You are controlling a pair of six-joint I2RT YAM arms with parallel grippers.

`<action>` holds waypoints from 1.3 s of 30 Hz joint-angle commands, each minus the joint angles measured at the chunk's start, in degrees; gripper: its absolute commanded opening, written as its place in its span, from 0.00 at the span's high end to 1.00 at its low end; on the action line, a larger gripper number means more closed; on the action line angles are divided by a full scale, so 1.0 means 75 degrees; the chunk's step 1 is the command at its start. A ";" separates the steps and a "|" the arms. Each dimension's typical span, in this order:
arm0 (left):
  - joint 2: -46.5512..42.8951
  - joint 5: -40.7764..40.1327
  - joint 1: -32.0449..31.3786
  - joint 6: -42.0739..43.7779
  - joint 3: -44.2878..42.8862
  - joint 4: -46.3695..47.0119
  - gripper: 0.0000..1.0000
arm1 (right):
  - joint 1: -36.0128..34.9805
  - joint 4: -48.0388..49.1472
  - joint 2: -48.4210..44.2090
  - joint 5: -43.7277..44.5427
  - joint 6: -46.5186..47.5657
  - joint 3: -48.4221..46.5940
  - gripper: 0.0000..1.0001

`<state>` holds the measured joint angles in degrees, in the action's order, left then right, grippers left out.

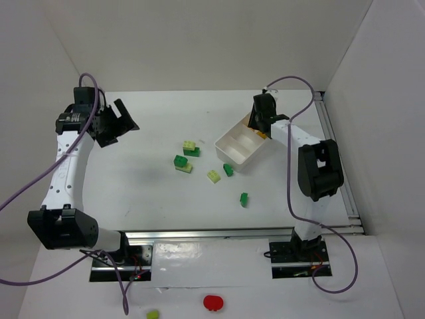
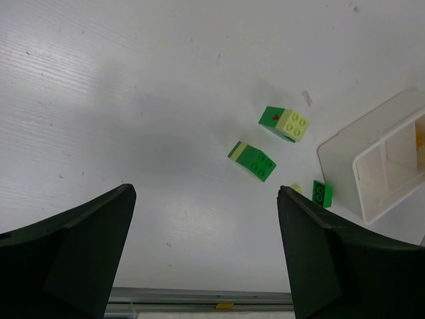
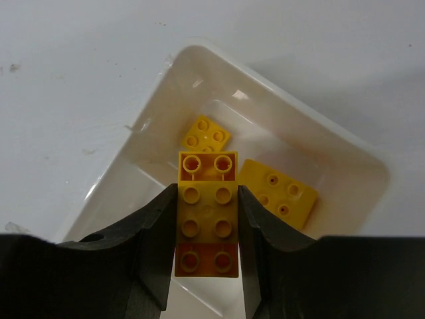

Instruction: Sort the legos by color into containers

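The right claw (image 3: 207, 199) gripped one yellow brick (image 3: 207, 229) above the white tray (image 1: 234, 147), over the end compartment where two yellow bricks (image 3: 206, 133) already lay. Unsorted on the worktop (image 1: 153, 193) were two green-and-lime pairs (image 1: 190, 147), one lime brick (image 1: 213, 176) and two dark green bricks (image 1: 244, 198). The left claw (image 2: 206, 193) hung wide and empty.

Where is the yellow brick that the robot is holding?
In the right wrist view, the yellow brick is pinched in the right hand, over the white tray's end compartment, where two more yellow bricks lie.
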<state>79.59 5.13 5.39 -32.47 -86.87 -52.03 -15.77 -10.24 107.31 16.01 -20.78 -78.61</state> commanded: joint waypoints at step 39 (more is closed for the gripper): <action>-0.0089 0.0008 -0.0074 0.0474 0.0286 0.0293 0.03 | -0.3908 -0.0346 -0.2355 -0.0975 0.1235 0.2078 0.25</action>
<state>79.61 5.26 4.99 -29.98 -85.03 -51.37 -43.22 -10.92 89.91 10.04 -12.03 -64.77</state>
